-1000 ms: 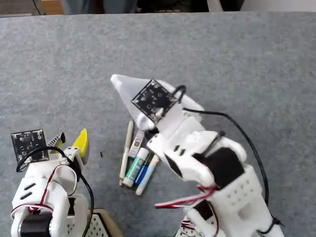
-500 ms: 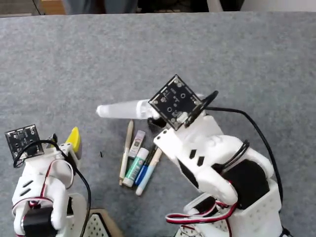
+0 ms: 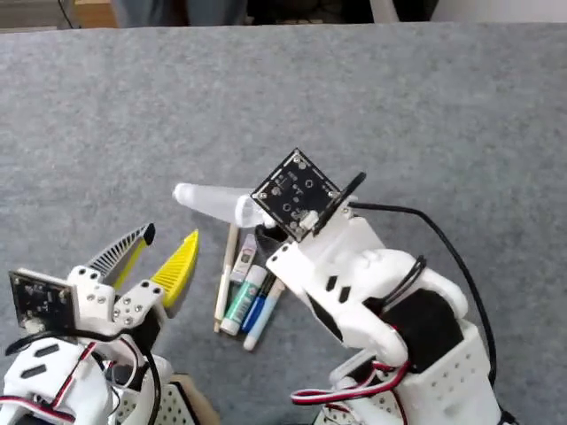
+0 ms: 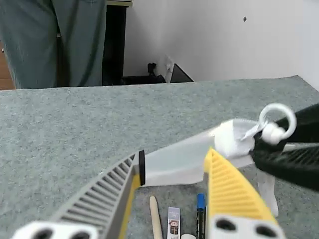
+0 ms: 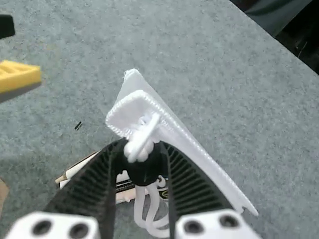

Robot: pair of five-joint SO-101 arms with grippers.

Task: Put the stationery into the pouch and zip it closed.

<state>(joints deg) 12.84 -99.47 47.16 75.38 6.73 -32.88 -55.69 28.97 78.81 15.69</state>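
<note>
Surrounding the pouch (image 3: 208, 199), grey felt tabletop (image 3: 443, 106); white wall (image 4: 209, 35) beyond.

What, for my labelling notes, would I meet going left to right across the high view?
left gripper → pouch → right arm. The stationery shares part of the pouch's left-to-right span, so I leave it out.
</note>
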